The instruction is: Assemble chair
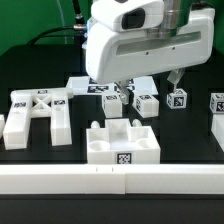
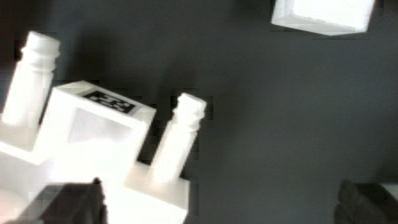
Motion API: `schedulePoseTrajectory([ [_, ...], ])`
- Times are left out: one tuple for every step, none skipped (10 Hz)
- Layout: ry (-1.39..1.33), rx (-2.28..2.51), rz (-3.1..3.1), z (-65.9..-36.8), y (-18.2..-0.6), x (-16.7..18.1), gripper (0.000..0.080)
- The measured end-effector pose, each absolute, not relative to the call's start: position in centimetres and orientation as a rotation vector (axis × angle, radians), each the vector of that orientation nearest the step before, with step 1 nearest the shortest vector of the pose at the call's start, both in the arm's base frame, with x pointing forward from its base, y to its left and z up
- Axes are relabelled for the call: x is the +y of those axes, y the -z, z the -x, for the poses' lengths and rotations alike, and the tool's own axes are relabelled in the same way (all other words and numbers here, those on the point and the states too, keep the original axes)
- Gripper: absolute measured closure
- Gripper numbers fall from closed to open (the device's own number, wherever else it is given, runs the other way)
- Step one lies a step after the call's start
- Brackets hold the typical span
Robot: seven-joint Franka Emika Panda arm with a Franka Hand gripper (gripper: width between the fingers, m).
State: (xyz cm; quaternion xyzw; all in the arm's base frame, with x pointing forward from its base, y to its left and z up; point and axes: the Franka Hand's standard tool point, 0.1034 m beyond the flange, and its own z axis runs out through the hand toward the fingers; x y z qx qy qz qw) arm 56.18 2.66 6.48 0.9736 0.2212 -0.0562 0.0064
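The gripper hangs over the middle of the worktop, fingers spread wide and clasping nothing; a tagged white part with two level posts stands just beside one finger. The chair lies unjoined: seat block by the front edge, H-shaped piece toward the exterior view's left edge, small tagged pieces nearer the back. The front corner on the exterior view's right holds the end of a long white bar

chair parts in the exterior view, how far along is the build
Done: nothing looks joined. The chunky white plastic H-shaped piece, the white slotted seat block and the small white tagged blocks lie apart on the black table. In hand: nothing; the hand is open above a white tagged part with level posts. Left: seemingly every joint.
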Motion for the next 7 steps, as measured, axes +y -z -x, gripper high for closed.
schedulePoseTrajectory([
  [0.177, 0.57, -3.077, -56.0, -6.2, 2.6, 0.015],
  [0.19, 0.172, -3.136, -55.8, -5.1, 2.2, 0.015],
  [0.176, 0.076, -3.157, -56.6, -5.0, 1.8, 0.015],
  [0.154, -0.014, -3.163, -58.1, -5.5, 1.9, 0.015],
  [0.145, 0.009, -3.164, -58.2, -5.5, 2.0, 0.015],
  [0.149, 0.008, -3.164, -58.1, -5.4, 2.0, 0.015],
  [0.149, 0.017, -3.164, -58.1, -5.3, 2.0, 0.015],
])
